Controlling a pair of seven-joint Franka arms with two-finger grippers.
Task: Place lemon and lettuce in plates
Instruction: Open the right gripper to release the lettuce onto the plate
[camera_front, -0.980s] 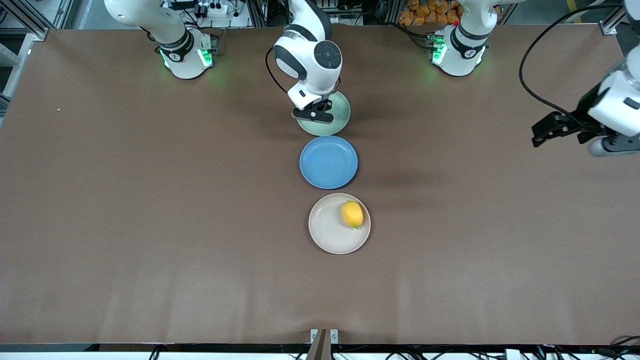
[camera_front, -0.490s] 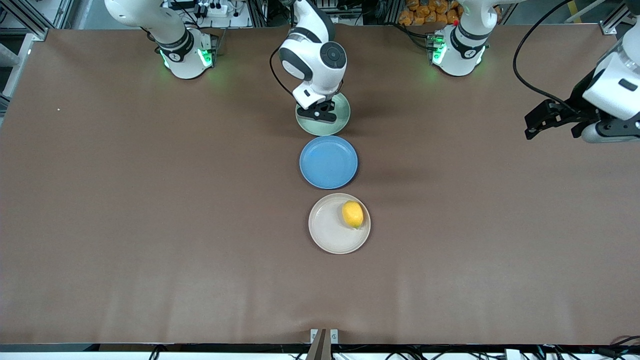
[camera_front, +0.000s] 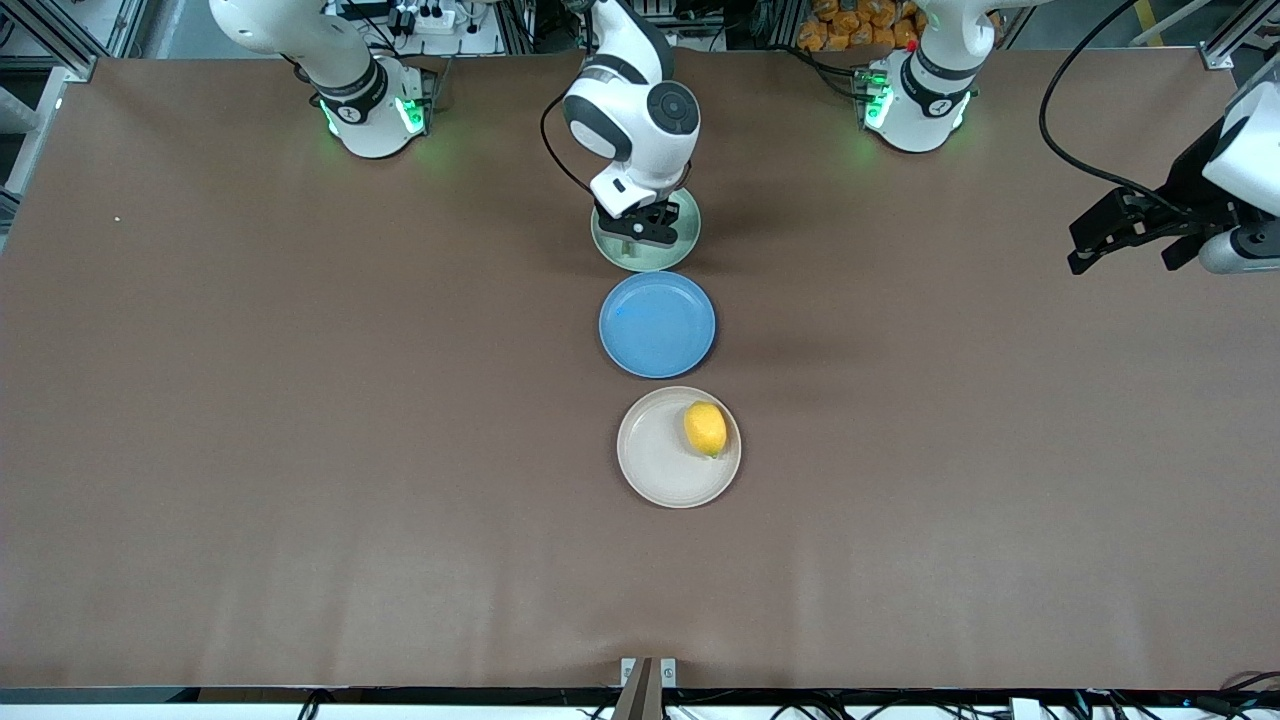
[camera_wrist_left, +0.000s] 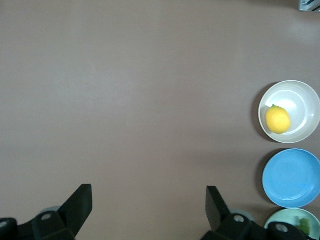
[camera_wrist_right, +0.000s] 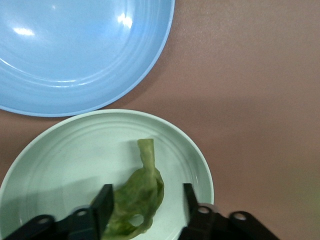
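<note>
On the table (camera_front: 300, 400), three plates in a row: lemon (camera_front: 705, 428) in beige plate (camera_front: 650, 470) nearest the camera, lettuce (camera_wrist_right: 140, 197) in pale green plate (camera_wrist_right: 60, 150), blue plate (camera_front: 657, 324) between. Over the green plate, right claw (camera_wrist_right: 145, 205) spread wide astride the leaf, gripping nothing. Left claw (camera_wrist_left: 149, 205) likewise wide and empty, waiting above bare table at its own end. Both placements apparently complete.

Site: robotics lab | Evidence: brown-covered table (camera_front: 300, 450); aluminium framing (camera_front: 60, 40) at 11 o'clock; power strip (camera_front: 420, 18) and cables along 12 o'clock edge.
</note>
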